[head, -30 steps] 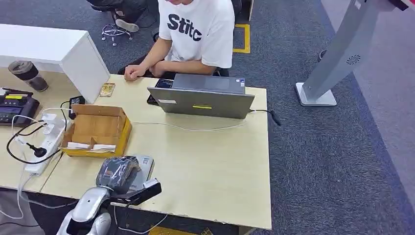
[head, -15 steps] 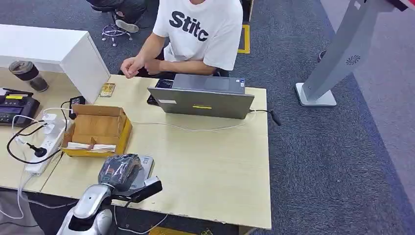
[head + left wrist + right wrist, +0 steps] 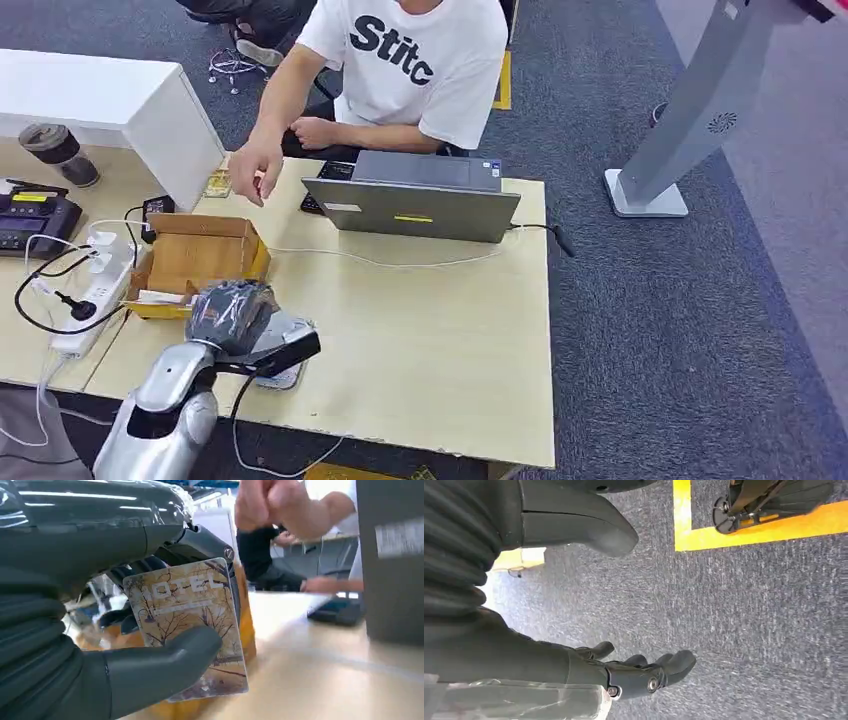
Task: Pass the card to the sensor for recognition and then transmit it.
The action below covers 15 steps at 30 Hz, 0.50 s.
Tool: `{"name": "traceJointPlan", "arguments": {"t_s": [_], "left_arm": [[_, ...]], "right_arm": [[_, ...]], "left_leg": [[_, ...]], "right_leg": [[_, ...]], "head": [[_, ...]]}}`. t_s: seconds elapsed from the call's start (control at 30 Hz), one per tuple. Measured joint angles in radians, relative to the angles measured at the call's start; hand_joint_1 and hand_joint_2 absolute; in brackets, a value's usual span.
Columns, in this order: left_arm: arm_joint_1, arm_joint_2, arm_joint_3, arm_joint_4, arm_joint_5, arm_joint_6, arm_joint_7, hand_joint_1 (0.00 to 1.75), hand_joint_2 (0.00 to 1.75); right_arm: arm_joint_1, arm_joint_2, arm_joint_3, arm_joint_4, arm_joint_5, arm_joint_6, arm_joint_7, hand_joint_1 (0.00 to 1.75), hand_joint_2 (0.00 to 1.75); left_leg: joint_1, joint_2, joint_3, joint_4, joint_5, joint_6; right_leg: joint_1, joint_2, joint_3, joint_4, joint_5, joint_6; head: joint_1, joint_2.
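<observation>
The left hand (image 3: 232, 315) is over the near left part of the table (image 3: 430, 340), just in front of the cardboard box (image 3: 200, 262). It pinches the card (image 3: 192, 625) between its thick thumb (image 3: 165, 667) on the printed face and darker fingers (image 3: 200, 542) behind the card's upper edge. The card stands roughly upright in the hand, with a tree picture and the word HOTEL on it. Below the hand, a grey sensor (image 3: 285, 350) lies flat on the table near the front edge, partly covered by the hand.

The right hand (image 3: 634, 672) hangs over the grey carpet (image 3: 749, 630), holding nothing, its fingers gently curled and apart from the thumb (image 3: 589, 527).

At the far side a person (image 3: 415, 60) in a white shirt sits behind a grey laptop (image 3: 415, 205), with one hand (image 3: 255, 165) reaching out above the far end of the box.
</observation>
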State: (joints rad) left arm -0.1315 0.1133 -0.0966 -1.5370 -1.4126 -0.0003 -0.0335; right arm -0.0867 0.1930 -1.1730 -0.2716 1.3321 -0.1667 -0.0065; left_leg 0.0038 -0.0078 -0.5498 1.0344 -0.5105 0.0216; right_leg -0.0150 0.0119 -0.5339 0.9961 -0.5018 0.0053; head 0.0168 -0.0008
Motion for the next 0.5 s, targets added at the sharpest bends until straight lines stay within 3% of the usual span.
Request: {"name": "traceJointPlan", "arguments": {"t_s": [0.13, 0.5], "left_arm": [[-0.099, 0.011, 0.015, -0.007, 0.006, -0.018, -0.008, 1.75, 1.75], [-0.216, 0.015, 0.031, 0.001, -0.017, -0.016, 0.015, 1.75, 1.75]], "right_arm": [[-0.001, -0.001, 0.0, 0.0, 0.001, 0.002, -0.002, 0.0, 1.75], [-0.002, -0.004, 0.0, 0.0, 0.019, 0.002, -0.001, 0.0, 1.75]], "left_leg": [[0.0, 0.0, 0.0, 0.0, 0.0, 0.0], [0.0, 0.0, -0.001, 0.0, 0.0, 0.0]], "right_leg": [[0.0, 0.0, 0.001, 0.001, 0.0, 0.0], [0.0, 0.0, -0.001, 0.0, 0.0, 0.0]], "head": [[0.0, 0.0], [0.0, 0.0]]}}
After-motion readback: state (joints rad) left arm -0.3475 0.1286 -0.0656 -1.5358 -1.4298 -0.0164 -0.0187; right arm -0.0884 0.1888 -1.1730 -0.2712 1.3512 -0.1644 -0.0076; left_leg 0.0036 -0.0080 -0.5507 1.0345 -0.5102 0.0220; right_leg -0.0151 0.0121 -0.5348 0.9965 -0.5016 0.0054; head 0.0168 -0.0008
